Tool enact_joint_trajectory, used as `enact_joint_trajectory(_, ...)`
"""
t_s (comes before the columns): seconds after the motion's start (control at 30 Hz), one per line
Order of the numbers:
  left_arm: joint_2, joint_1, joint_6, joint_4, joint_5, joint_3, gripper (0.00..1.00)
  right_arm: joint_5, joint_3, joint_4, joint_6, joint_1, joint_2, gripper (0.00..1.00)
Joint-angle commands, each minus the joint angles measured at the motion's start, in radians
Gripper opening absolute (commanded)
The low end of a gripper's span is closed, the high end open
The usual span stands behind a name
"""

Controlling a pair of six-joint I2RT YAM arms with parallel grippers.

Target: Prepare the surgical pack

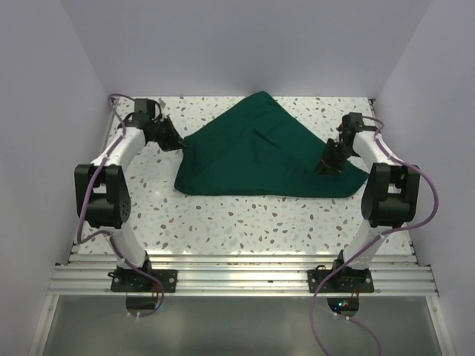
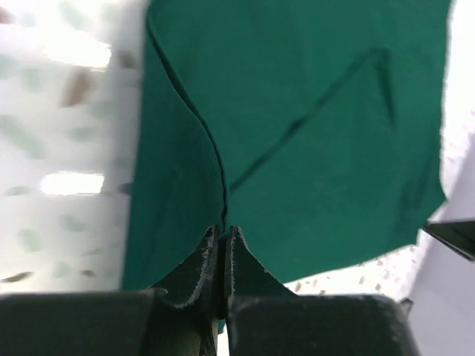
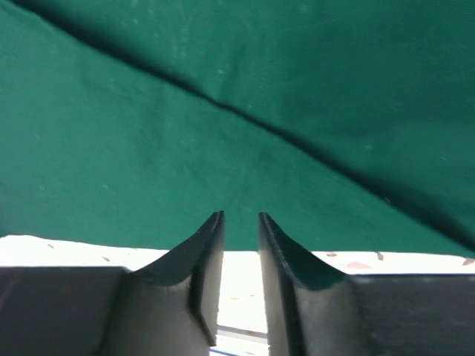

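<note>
One dark green cloth [image 1: 245, 159] spread on the speckled surface [image 1: 245, 222], left pincer [image 2: 223, 231] clamped together on its corner fold, right pincer [image 3: 240, 216] slightly apart over the cloth inside its opposite edge, cloth stretching between them

In your left wrist view the surface [image 2: 67, 185] is washed out and smeared, its speckles mere streaks. A dark pointed shape [image 2: 454, 236] is cut off by the right edge, and you can't tell what it is. The surgical pack [image 2: 312, 148] runs off the top there. Where the right tool [image 3: 240, 216] is over the pack, in from its near hem, you can't tell whether cloth lies between the fingers or beneath them. From above, the left tool [image 1: 177, 142] can be made out at the pack's left corner.
</note>
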Motion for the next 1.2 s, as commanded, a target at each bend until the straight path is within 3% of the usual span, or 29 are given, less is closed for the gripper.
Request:
enact_joint_trajectory(0.0, -0.085, -0.096, -0.182, 0.111, 0.061, 0.025, 0.00, -0.054, -0.027, 0.074, 0.030, -0.003, 0.012, 0.22)
enact_joint_trajectory(0.1, -0.077, -0.153, -0.263, 0.143, 0.058, 0.072, 0.00, -0.061, -0.030, 0.088, 0.030, -0.003, 0.047, 0.11)
enact_joint_trajectory(0.37, 0.025, -0.335, -0.369, 0.163, 0.040, 0.216, 0.00, -0.071, -0.075, 0.122, 0.044, 0.023, 0.101, 0.01)
enact_joint_trajectory(0.77, 0.231, -0.535, -0.411, 0.193, 0.060, 0.379, 0.00, -0.031, -0.093, 0.103, 0.030, 0.023, 0.144, 0.00)
enact_joint_trajectory(1.17, 0.377, -0.606, -0.446, 0.196, 0.084, 0.529, 0.00, -0.019, -0.093, 0.105, 0.017, 0.022, 0.154, 0.00)
